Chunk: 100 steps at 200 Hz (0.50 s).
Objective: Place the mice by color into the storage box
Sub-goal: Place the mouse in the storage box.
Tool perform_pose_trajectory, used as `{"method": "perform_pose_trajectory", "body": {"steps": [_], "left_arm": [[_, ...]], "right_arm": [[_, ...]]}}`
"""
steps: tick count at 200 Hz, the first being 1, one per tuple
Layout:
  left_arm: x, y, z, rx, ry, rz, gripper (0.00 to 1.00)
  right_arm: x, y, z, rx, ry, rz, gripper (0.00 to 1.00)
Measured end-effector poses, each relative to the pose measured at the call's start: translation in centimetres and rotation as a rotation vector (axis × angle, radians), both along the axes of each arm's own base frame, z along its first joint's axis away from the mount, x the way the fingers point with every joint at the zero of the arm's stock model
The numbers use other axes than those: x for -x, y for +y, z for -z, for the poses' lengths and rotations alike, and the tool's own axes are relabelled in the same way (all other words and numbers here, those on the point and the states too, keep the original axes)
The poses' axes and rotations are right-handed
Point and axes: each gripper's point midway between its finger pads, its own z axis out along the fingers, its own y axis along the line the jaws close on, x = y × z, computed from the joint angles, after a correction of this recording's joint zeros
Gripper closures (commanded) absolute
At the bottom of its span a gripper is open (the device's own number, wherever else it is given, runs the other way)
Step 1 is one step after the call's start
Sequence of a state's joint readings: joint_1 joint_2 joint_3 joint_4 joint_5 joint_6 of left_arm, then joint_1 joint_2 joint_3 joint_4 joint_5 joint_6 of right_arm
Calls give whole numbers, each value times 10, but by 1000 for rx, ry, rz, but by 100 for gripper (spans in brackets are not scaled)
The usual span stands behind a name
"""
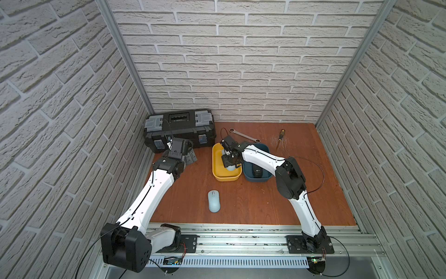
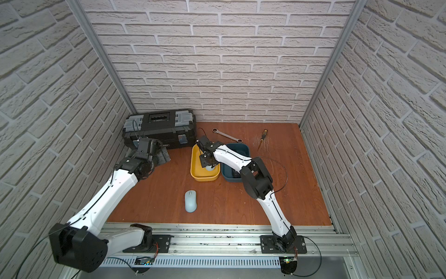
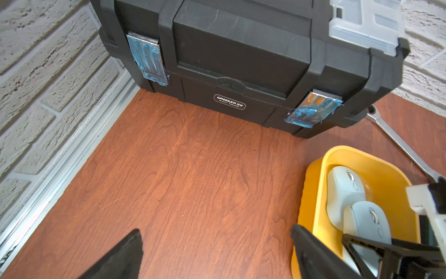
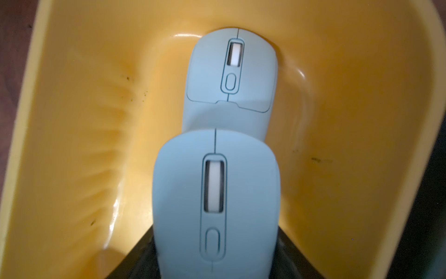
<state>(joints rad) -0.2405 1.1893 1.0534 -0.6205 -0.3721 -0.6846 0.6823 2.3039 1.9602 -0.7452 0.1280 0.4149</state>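
toolbox (image 1: 179, 130), wrench (image 1: 244, 134), screwdriver (image 1: 280, 139) along the far edge of the worktop (image 1: 253, 200). right gripper (image 1: 229, 165) reaches into the yellow bin (image 1: 226, 177), fingers (image 4: 144, 258) flanking a blue mouse (image 4: 214, 193), grip unclear; left gripper (image 3: 214, 230) spread wide.

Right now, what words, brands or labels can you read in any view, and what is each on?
"GREENER": oval badge on the front of the black toolbox.
Smaller line beneath it: too small to read.
White round logo on the black mouse in the blue bin: too small to read.
Pale blue mice: no text visible.
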Motion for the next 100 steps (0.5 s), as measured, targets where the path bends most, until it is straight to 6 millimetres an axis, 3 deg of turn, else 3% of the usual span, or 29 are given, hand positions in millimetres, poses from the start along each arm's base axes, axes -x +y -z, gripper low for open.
{"method": "perform_pose_trajectory", "body": {"steps": [51, 100], "left_arm": [[-1, 0, 1, 0, 2, 0, 2], [-1, 0, 0, 1, -3, 0, 2]], "right_arm": [[-8, 5, -17, -18, -38, 0, 30], [-14, 13, -68, -88, -116, -10, 31]]}}
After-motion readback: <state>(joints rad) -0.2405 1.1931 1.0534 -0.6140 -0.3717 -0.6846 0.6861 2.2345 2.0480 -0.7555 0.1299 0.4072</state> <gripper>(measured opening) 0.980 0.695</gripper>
